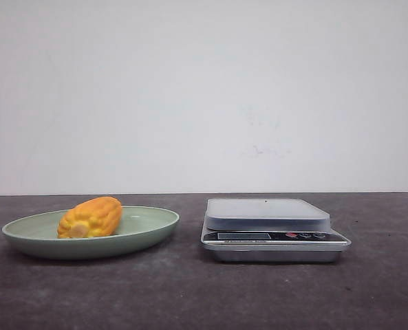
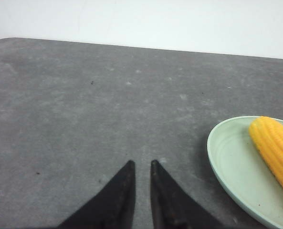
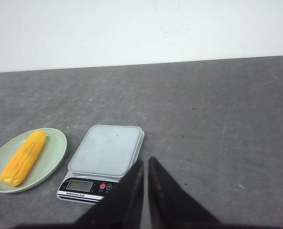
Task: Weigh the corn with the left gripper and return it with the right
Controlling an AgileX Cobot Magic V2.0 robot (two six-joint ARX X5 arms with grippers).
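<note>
Corn [image 1: 91,217] lies in pale green plate [image 1: 152,227] toward left desk [image 1: 190,295] edge, kitchen scale [image 1: 272,230] beside it. Left pincer [image 2: 141,167] and right pincer [image 3: 145,163] nearly pressed together, empty. Risk judged: rounded cob rolled from off-centre pinch

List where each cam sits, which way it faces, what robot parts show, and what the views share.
Front: low at table height, facing forward at the wall; corn on green plate, kitchen scale right; no robot parts.
Left wrist: above table, left of the plate; left gripper tips nearly together.
Right wrist: higher, looking over scale; right gripper tips nearly together.
Shared: corn and plate in all three.
</note>
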